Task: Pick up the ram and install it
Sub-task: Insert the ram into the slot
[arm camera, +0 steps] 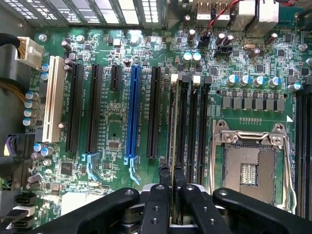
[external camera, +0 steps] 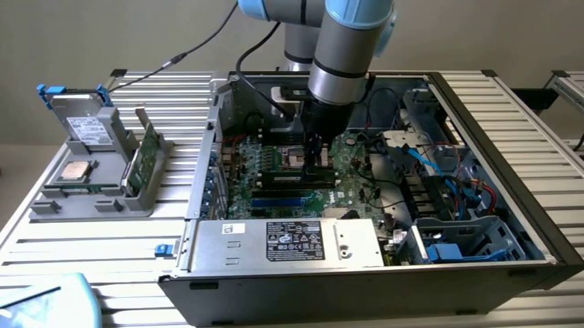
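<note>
- Closest to the lens, my pincer point(arm camera: 171, 171) is drawn nearly together, its two black fingers point(arm camera: 161, 192) clamped on the flat faces of the ram point(arm camera: 171, 126), seen edge-on as a thin strip running away from the tips.
- I grip the stick by its faces so that its long contact edge is left free and points down at the motherboard point(arm camera: 112, 129).
- Lengthwise, the stick lines up with the bank of black memory slots point(arm camera: 192, 131) beside the open processor socket point(arm camera: 248, 168). It appears to hang over the slot farthest from that socket.
- Whether the stick's edge has entered the slot or sits just above it, I cannot tell.
- At the centre of the exterior view, my arm point(external camera: 342, 61) drops straight down into the open computer case point(external camera: 511, 130).
- I judge that the case lies on its side with the panel off so the board faces up, which suits a straight downward push.
- On the exterior view's left, well apart from the case, a grey holder point(external camera: 55, 205) carries other parts: an upright green card point(external camera: 146, 160), a silver processor chip point(external camera: 75, 171) and a hard drive point(external camera: 87, 126).
</note>
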Robot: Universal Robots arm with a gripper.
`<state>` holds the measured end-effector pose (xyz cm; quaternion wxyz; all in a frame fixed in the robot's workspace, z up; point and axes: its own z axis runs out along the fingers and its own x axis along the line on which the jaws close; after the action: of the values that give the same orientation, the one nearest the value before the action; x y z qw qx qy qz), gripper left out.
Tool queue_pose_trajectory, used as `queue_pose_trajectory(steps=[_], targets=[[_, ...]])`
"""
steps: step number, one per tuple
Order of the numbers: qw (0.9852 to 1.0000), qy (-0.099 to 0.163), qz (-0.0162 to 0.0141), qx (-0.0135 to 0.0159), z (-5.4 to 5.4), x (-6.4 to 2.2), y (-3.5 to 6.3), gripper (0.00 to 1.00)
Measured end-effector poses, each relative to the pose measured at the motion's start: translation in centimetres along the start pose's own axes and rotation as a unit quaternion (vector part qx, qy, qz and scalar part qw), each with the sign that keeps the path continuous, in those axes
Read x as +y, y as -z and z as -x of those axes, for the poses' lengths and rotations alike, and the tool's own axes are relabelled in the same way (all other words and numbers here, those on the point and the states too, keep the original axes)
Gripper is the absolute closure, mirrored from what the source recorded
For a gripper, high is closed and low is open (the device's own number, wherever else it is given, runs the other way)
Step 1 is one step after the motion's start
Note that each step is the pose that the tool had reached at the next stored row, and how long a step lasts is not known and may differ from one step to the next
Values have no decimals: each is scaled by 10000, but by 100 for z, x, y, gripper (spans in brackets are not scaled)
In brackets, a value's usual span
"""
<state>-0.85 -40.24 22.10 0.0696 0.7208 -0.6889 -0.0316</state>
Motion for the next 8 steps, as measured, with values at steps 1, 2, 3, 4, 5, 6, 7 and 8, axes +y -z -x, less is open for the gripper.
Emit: queue_pose_trajectory(steps=[1, 2, 3, 4, 5, 6, 7, 8], targets=[[10000, 0, 1, 0, 2, 0, -1, 86], [10000, 1, 4, 1, 3, -1, -2, 86], [10000, 1, 5, 2, 4, -1, -3, 86], [10000, 1, 6, 1, 5, -2, -7, 86], [10000, 1, 8, 1, 6, -2, -11, 86], [10000, 1, 9, 1, 6, -2, -14, 86], [10000, 1, 10, 1, 6, -3, -18, 86], [10000, 1, 11, 1, 6, -3, -22, 86]])
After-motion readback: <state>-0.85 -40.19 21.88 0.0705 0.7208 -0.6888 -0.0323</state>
